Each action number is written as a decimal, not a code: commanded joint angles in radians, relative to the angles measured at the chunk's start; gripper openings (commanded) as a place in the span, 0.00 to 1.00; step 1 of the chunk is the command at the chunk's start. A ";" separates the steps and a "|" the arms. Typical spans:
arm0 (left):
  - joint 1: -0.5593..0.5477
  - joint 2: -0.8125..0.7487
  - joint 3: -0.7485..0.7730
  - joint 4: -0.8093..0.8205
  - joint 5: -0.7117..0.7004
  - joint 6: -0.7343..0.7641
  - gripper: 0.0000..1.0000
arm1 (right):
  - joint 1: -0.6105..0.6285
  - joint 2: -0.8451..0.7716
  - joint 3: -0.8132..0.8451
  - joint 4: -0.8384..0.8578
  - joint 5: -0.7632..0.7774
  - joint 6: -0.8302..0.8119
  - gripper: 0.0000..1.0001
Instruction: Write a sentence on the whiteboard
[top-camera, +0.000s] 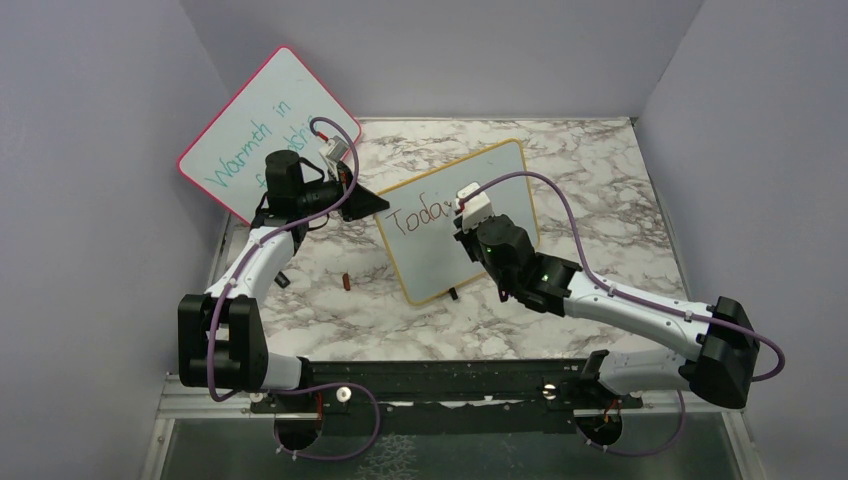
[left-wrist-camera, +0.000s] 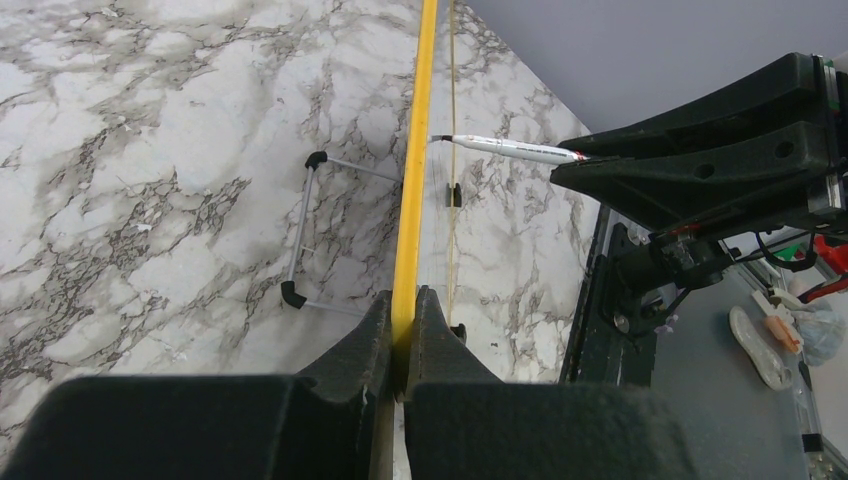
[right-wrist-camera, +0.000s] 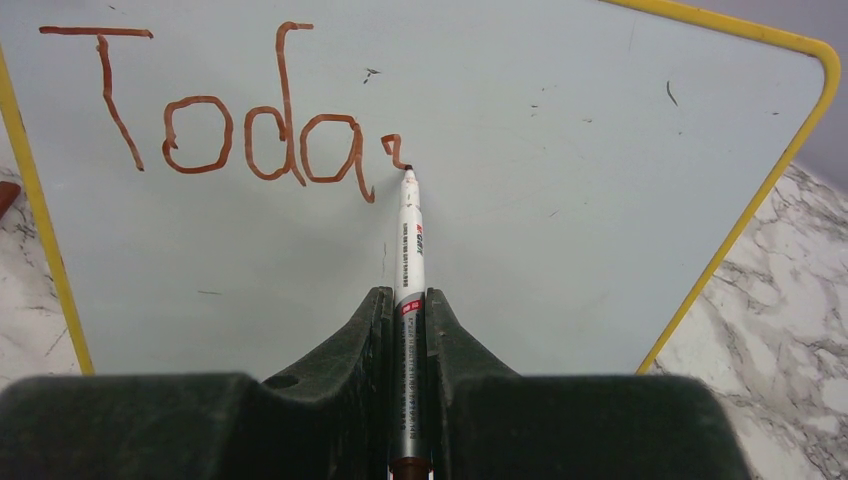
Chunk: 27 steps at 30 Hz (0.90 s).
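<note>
The yellow-framed whiteboard (top-camera: 435, 268) stands upright at mid-table. My left gripper (top-camera: 372, 204) is shut on its left edge; the left wrist view shows the yellow frame (left-wrist-camera: 415, 150) pinched at the gripper (left-wrist-camera: 402, 310). My right gripper (top-camera: 463, 222) is shut on a white and silver marker (right-wrist-camera: 408, 240), with its tip touching the board face (right-wrist-camera: 580, 220). The sentence (right-wrist-camera: 250, 140) reads "Toda" in red-brown, plus a short first stroke of another letter at the marker tip. The marker also shows in the left wrist view (left-wrist-camera: 510, 150).
A pink-framed board (top-camera: 265, 130) with teal writing leans against the back left wall. A small red-brown cap (top-camera: 345, 282) lies on the marble table left of the whiteboard. The board's wire stand (left-wrist-camera: 300, 230) sticks out behind it. Grey walls enclose three sides.
</note>
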 joint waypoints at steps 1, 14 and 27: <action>-0.005 0.027 -0.006 -0.070 -0.022 0.094 0.00 | -0.008 -0.012 -0.012 -0.018 0.043 0.001 0.01; -0.005 0.027 -0.007 -0.070 -0.023 0.094 0.00 | -0.015 0.007 0.017 0.055 0.037 -0.038 0.01; -0.006 0.028 -0.004 -0.077 -0.032 0.096 0.00 | -0.014 -0.025 0.016 0.061 0.019 -0.035 0.01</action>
